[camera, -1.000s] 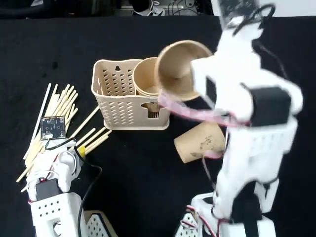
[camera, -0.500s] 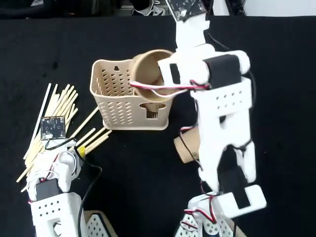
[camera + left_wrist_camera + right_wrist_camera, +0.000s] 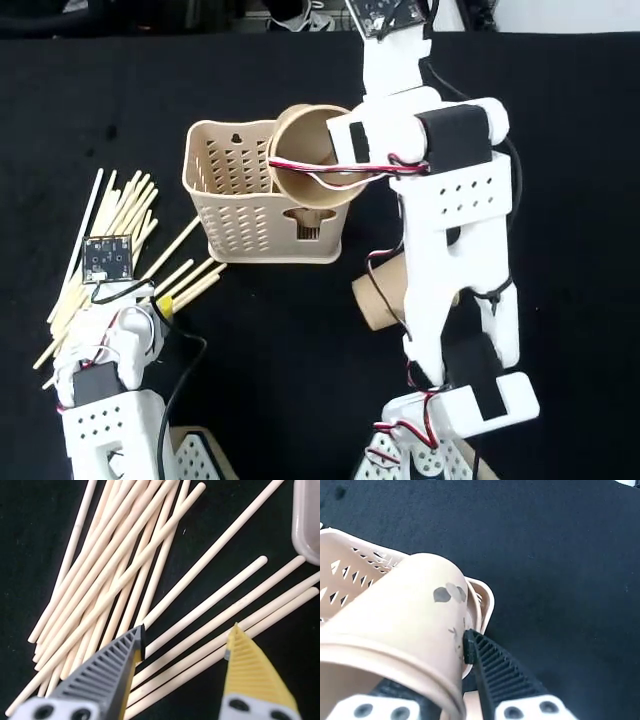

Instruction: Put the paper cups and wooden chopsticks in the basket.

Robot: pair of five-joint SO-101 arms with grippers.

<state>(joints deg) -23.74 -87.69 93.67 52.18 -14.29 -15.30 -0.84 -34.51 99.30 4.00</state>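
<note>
Paper cup [image 3: 306, 146], plastic basket [image 3: 236, 216] — smooth wooden chopsticks [image 3: 100, 565].

Paper cup [image 3: 300, 140] tilted over rt end of beige basket [image 3: 240, 215]; 2nd cup [image 3: 375, 300] on side nearby; chopsticks [image 3: 125, 210] fanned left.

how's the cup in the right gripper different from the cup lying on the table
The held cup is clamped in the right gripper, tilted over a corner of the basket, its mouth showing. The table cup lies loose on its side on the black table, partly hidden by the arm. Both are brown paper cups.
</note>
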